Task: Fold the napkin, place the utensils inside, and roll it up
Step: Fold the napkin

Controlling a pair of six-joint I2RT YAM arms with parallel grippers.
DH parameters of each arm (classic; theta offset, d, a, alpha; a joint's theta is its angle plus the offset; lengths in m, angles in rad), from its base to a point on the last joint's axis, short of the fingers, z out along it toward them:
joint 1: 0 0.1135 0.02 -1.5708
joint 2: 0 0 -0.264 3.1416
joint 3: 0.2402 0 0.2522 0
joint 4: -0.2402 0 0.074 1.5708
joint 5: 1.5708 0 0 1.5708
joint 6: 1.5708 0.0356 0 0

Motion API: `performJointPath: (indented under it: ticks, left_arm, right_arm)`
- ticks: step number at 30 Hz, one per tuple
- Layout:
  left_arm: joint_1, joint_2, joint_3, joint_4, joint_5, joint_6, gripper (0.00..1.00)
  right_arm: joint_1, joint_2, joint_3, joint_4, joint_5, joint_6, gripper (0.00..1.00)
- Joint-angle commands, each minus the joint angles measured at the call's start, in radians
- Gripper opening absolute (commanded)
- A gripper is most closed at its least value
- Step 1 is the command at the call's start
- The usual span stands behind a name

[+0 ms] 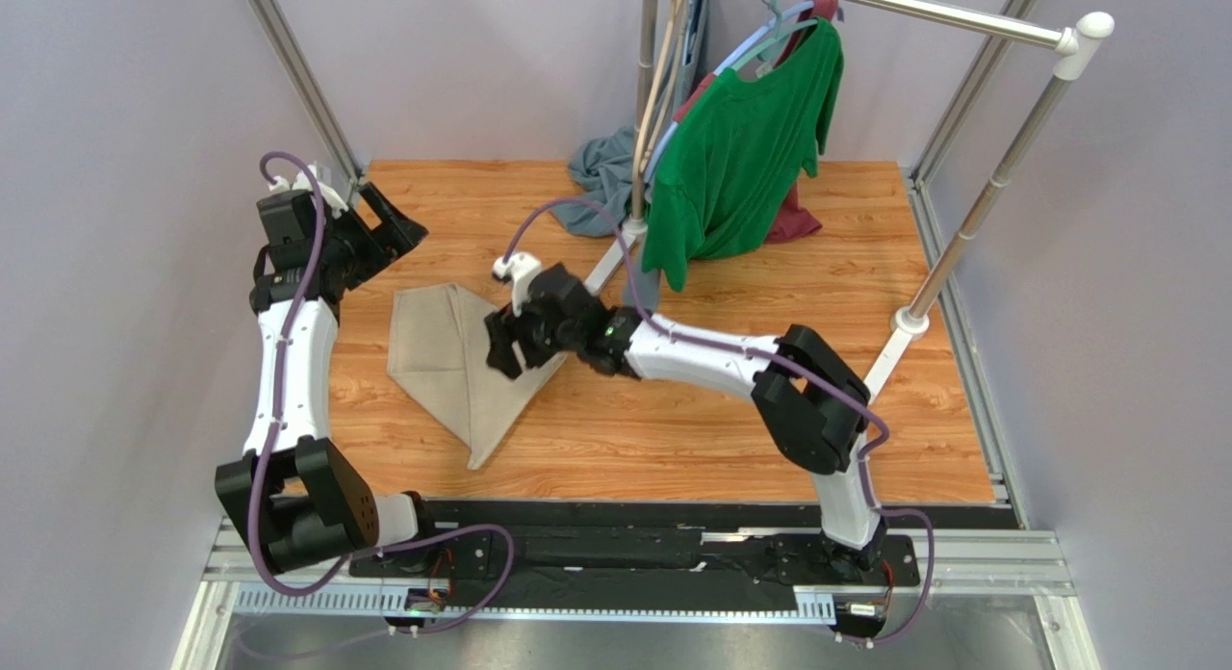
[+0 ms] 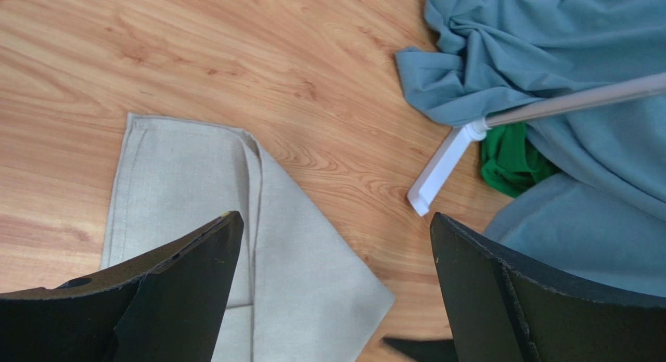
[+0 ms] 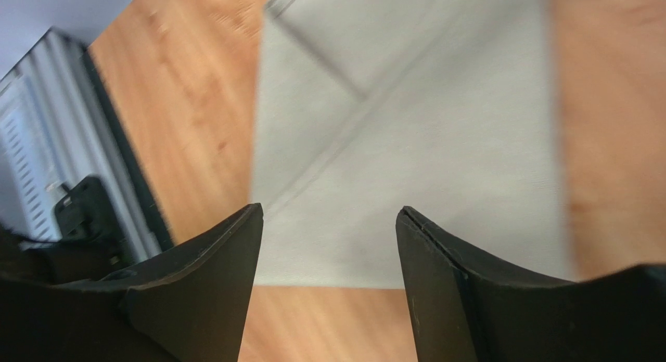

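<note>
The napkin (image 1: 448, 355) is plain beige, the shirt (image 1: 745, 150) green, the cloth (image 1: 596, 165) grey-blue, the table (image 1: 651, 428) orange wood-grain.

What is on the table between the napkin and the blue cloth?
Bare table, in the left wrist view; only the rack's white foot sits between the napkin and the blue cloth, beside the cloth.

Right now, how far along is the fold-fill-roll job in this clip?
Done: the napkin lies on the table with at least one flap folded over, its layers overlapping. In hand: nothing. The right gripper hangs open over it, and the left gripper is open, off to the side. Left: placing the fork, which shows in no view, and rolling.
</note>
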Motion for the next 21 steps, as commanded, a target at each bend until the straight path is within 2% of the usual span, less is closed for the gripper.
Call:
performJointPath:
  ticks: [1, 4, 10, 14, 21]
  left_arm:
    - [0.01, 0.055, -0.003, -0.02, -0.057, 0.037, 0.99]
    - [0.019, 0.052, -0.018, -0.042, -0.072, 0.052, 0.99]
    - [0.044, 0.03, -0.063, -0.054, -0.077, 0.068, 0.99]
    - [0.047, 0.038, -0.061, -0.056, -0.066, 0.063, 0.99]
    - [0.047, 0.024, -0.064, -0.048, -0.048, 0.056, 0.99]
  right_arm:
    - [-0.166, 0.049, 0.167, -0.177, -0.087, -0.164, 0.67]
    - [-0.226, 0.168, 0.295, -0.252, -0.156, -0.217, 0.67]
    - [-0.28, 0.302, 0.42, -0.294, -0.259, -0.261, 0.67]
    - [-0.285, 0.331, 0.421, -0.305, -0.349, -0.269, 0.66]
    - [-0.285, 0.348, 0.375, -0.259, -0.414, -0.209, 0.63]
